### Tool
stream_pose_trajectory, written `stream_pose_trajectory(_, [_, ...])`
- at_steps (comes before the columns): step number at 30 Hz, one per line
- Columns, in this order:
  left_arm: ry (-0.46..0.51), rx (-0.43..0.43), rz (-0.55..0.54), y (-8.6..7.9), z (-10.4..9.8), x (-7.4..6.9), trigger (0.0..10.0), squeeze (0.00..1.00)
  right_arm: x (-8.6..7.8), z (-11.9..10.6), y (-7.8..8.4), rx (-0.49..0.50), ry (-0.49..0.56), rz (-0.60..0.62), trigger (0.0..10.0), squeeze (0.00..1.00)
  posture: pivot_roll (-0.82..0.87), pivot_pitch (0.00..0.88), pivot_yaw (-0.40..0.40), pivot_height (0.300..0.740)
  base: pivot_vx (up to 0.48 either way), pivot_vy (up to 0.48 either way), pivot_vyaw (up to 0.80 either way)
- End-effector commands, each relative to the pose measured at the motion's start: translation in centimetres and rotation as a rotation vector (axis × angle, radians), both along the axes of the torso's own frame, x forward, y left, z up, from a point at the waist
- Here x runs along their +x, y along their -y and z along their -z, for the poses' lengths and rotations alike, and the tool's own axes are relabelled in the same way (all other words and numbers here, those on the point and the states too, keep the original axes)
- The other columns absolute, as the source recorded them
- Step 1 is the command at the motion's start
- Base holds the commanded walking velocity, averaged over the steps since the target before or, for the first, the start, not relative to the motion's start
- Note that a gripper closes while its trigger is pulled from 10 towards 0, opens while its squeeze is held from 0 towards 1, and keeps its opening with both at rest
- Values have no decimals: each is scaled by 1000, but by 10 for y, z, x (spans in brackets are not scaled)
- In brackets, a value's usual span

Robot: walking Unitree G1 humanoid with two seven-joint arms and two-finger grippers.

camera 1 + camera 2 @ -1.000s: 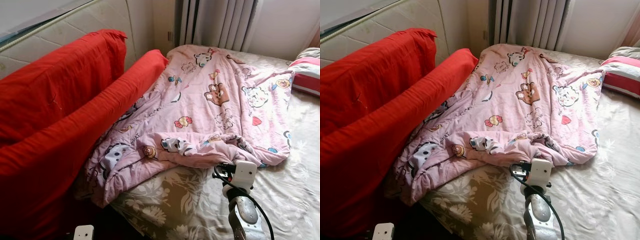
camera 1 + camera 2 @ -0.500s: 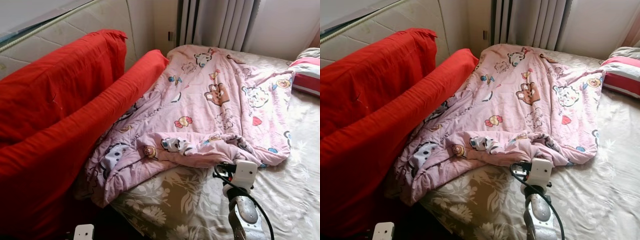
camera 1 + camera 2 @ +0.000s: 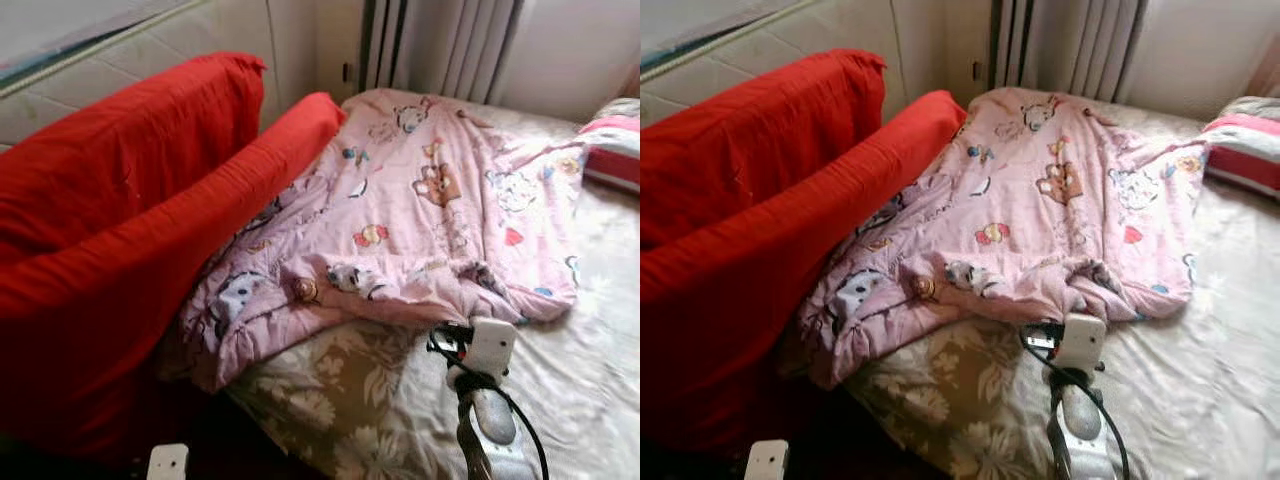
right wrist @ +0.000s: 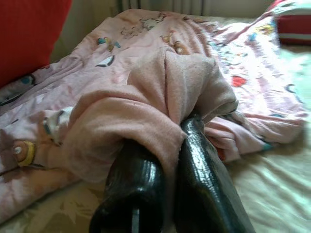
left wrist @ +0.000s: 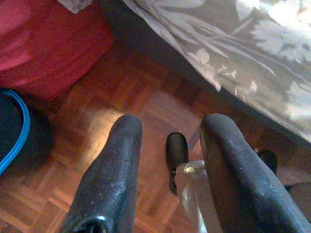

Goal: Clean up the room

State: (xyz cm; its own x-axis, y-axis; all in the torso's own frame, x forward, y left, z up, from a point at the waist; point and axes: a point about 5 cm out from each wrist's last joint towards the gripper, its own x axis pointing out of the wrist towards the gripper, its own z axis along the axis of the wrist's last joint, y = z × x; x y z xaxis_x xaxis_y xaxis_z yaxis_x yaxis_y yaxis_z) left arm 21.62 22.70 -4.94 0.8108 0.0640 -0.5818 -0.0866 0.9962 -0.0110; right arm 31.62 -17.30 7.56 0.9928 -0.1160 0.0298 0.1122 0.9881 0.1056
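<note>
- As the right gripper (image 4: 163,145) has its fingers pressed together on a fold of the pink blanket (image 3: 420,220), the step in hand looks like drawing the blanket straight.
- Pink blanket: rumpled across the bed (image 3: 590,380), one side bunched against the red cushions (image 3: 130,230).
- Advice: keep the pinch firm and pull low and slowly away from the cushions, so the fold does not slip.
- Left gripper (image 5: 170,160): fingers spread, hanging over the wooden floor (image 5: 97,116) beside the bed.
</note>
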Motion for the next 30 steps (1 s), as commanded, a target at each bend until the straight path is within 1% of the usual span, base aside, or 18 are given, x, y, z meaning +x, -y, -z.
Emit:
stream_pose_trajectory(1, [-39,10,2,-3,6,-11,10000,0,-1,-4,3,-5,29,27,10000,0,16,199,28,740,-277,0,0])
stream_pose_trajectory(6, [-37,10,3,-3,6,-11,10000,0,0,-12,15,-41,71,109,10000,0,16,199,28,740,-277,0,0])
stream_pose_trajectory(11, [-35,10,4,-3,6,-10,10000,0,-1,-17,19,-63,97,142,10000,0,15,198,29,740,-274,0,0])
stream_pose_trajectory(15, [-32,10,6,-3,5,-10,10000,0,0,-26,24,-88,138,191,10000,0,14,199,29,740,-275,0,0])
stream_pose_trajectory(30, [-35,7,7,-1,6,-10,10000,0,1,-33,30,-119,163,236,10000,0,13,196,28,740,-275,0,0])
